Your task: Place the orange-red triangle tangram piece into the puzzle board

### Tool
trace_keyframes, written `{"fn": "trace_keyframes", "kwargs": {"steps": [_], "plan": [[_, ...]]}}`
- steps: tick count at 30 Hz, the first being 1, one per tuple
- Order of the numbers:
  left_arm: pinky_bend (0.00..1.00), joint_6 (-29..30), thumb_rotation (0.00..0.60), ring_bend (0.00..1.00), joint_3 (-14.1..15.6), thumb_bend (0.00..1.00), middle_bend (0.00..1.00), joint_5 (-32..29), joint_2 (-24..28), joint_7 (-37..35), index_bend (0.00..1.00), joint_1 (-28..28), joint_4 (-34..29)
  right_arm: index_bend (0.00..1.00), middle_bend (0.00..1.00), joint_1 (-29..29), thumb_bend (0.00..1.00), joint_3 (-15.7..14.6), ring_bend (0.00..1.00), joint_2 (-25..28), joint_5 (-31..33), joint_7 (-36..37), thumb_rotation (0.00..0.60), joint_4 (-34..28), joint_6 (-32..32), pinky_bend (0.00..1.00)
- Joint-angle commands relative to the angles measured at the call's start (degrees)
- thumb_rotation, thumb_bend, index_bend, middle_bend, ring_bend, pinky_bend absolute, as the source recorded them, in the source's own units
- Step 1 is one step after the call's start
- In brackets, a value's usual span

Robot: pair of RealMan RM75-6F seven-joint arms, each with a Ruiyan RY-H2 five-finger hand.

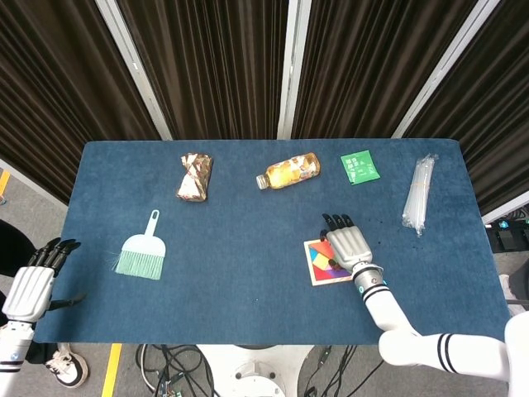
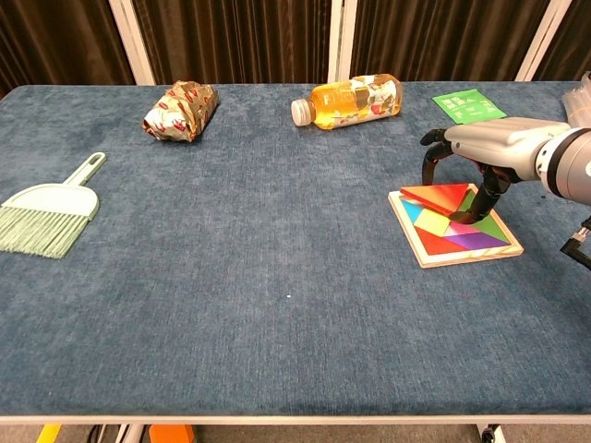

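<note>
- No writing is readable: the green packet (image 2: pixel 468 103) bears white marks too small to make out, and the drink bottle (image 2: pixel 348 99) has a patterned label.
- My right hand (image 2: pixel 487 148) arches over the puzzle board (image 2: pixel 454 226), fingers curled down, dark fingertips (image 2: pixel 474 218) touching the pieces; I cannot tell whether it grips anything.
- The orange-red triangle (image 2: pixel 438 196) lies at the board's far-left corner, looking slightly raised.
- My left hand (image 1: pixel 31 285) hangs off the table's left edge, fingers apart, holding nothing.
- Bare blue table (image 2: pixel 277 305) stretches from the board to the brush (image 2: pixel 44 218) and the wrapped snack (image 2: pixel 180 111).
</note>
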Motion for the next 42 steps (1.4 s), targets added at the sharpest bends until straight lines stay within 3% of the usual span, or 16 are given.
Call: {"fn": "trace_keyframes", "kwargs": {"steps": [1,14,25,42], "plan": [[0.17,0.0,0.600,0.05,0.0,0.00,0.12,0.0,0.0,-0.1,0.16,0.0,0.1,0.55,0.00,0.1,0.23,0.0,0.00,-0.2,0.5,-0.4,0.600,-0.3,0.4,0.00],[0.17,-0.3,0.600,0.05,0.1,0.00,0.12,-0.2,-0.1,-0.7,0.16,0.1,0.5,0.55,0.00,0.3,0.23,-0.3,0.00,-1.0,1.9,-2.4,0.600,0.0,1.7,0.00],[0.17,-0.3,0.600,0.05,0.0,0.00,0.12,-0.2,-0.1,-0.5,0.16,0.0,0.4,0.43,0.00,0.4,0.20,-0.3,0.00,-0.5,2.2,-2.2,0.600,-0.4,1.0,0.00],[0.17,-0.3,0.600,0.05,0.0,0.00,0.12,-0.3,0.1,-0.6,0.16,0.1,0.3,0.36,0.00,0.6,0.18,-0.1,0.00,-0.2,1.5,-1.4,0.600,-0.7,0.7,0.00]]}}
